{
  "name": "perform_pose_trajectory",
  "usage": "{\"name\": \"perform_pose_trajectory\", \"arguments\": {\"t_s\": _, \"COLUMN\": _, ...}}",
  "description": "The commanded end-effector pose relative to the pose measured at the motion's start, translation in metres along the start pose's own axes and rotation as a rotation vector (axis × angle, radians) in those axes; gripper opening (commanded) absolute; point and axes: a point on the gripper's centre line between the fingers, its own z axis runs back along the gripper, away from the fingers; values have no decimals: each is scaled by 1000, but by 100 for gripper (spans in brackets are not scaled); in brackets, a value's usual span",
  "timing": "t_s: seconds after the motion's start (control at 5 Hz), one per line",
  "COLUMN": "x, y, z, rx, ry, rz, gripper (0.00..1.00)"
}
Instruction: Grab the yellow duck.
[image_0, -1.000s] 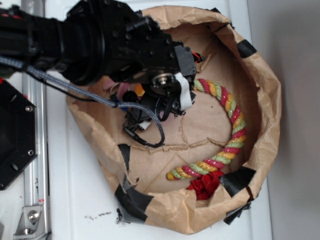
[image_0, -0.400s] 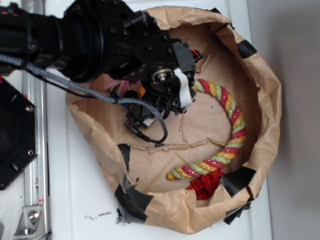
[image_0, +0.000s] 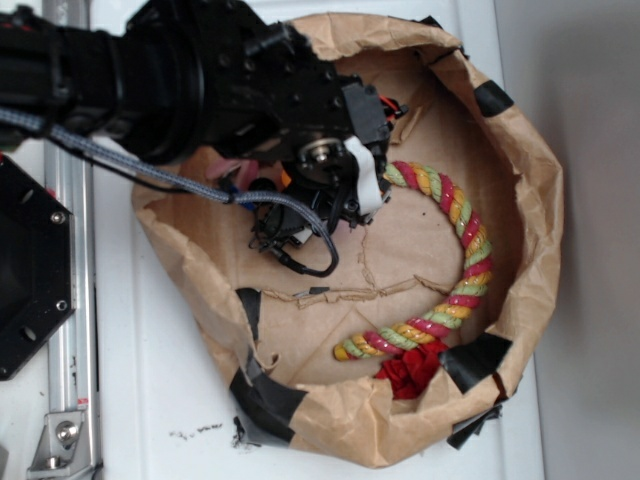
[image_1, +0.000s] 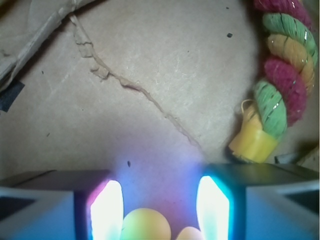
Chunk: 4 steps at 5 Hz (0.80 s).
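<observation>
Hand (image_0: 300, 205) hangs low inside the brown paper basket (image_0: 530, 180), toward its left wall, with the rope toy (image_0: 465, 255) curving along the right. From the wrist, its glowing fingers (image_1: 106, 210) are spread, the yellow duck (image_1: 145, 225) between them at the bottom edge, not visibly pinched.

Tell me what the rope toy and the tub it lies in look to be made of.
The rope toy looks like twisted cotton or similar fibre, shiny and fuzzy: red, yellow and green strands, with loose fibres showing in the wrist view. The tub looks like creased brown kraft paper, matte, torn in places and patched with black tape.
</observation>
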Motion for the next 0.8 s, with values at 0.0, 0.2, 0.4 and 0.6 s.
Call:
{"name": "perform_pose_trajectory", "arguments": {"t_s": 0.0, "x": 3, "y": -4, "z": 12, "rx": 62, "ry": -10, "rz": -3, "gripper": 0}}
{"name": "perform_pose_trajectory", "arguments": {"t_s": 0.2, "x": 5, "y": -5, "z": 25, "rx": 94, "ry": -39, "rz": -6, "gripper": 0}}
{"name": "perform_pose_trajectory", "arguments": {"t_s": 0.4, "x": 6, "y": -11, "z": 66, "rx": 144, "ry": -110, "rz": 6, "gripper": 0}}
{"name": "perform_pose_trajectory", "arguments": {"t_s": 0.6, "x": 14, "y": -14, "z": 116, "rx": 178, "ry": -169, "rz": 58, "gripper": 0}}
